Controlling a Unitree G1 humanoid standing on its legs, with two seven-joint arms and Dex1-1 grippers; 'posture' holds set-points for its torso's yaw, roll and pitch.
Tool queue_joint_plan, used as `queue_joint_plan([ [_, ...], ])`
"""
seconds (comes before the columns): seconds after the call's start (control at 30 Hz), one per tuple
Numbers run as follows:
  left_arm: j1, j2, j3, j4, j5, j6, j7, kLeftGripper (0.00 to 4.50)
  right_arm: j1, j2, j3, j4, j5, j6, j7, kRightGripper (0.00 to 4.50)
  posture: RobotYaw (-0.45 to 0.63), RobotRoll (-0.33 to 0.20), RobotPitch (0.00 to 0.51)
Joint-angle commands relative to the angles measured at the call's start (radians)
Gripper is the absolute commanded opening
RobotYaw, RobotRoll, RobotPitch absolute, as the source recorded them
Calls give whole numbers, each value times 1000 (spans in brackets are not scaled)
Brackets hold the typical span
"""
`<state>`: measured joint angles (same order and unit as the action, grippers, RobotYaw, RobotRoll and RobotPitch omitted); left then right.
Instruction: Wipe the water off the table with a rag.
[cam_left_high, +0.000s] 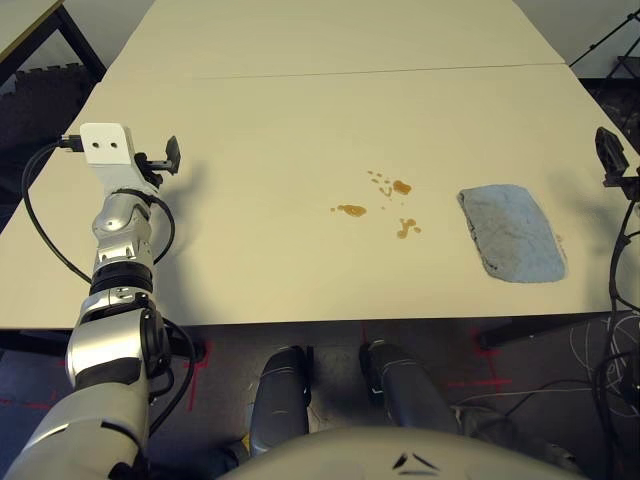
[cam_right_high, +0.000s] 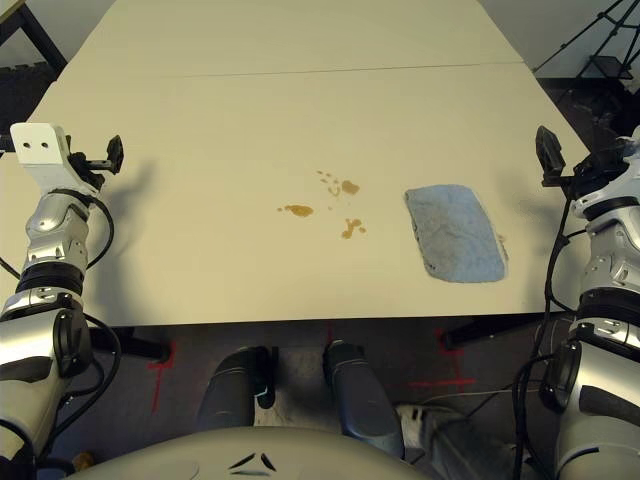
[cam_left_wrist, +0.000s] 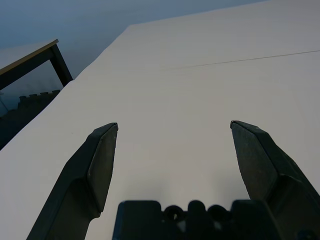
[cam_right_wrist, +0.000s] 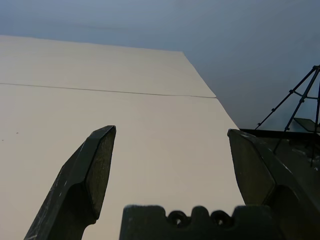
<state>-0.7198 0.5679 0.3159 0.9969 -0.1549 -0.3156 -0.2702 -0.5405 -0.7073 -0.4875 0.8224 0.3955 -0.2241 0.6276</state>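
Right of the water (cam_left_high: 385, 203), the rag (cam_left_high: 511, 232) lies lengthwise front-to-back

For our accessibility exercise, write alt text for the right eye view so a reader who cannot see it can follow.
A grey-blue rag lies flat on a pale beige table, just right of a few small amber-brown drops of water. The left gripper and right gripper are open and empty at either side.

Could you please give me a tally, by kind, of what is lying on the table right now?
Rag: 1, grey-blue, lying flat on the table
Amber-brown water patches: 3 larger blotches, with a few tiny drops beside them
Total: 4 things, counting the larger blotches only
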Motion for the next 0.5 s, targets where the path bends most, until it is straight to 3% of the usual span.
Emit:
queue_joint_plan([
  [0.03,21,1,7,-17,-7,10,8,4500,-13,1,-1,18,3,0,8,4453,-188,0,177],
  [0.33,15,-31,-6,-50,-30,42,-81,4500,-15,-12,-4,23,-3,5,15,4453,-222,0,206],
  [0.5,35,-8,-6,-109,-95,107,-294,4500,9,17,1,-41,7,26,3,4453,-214,0,178],
])
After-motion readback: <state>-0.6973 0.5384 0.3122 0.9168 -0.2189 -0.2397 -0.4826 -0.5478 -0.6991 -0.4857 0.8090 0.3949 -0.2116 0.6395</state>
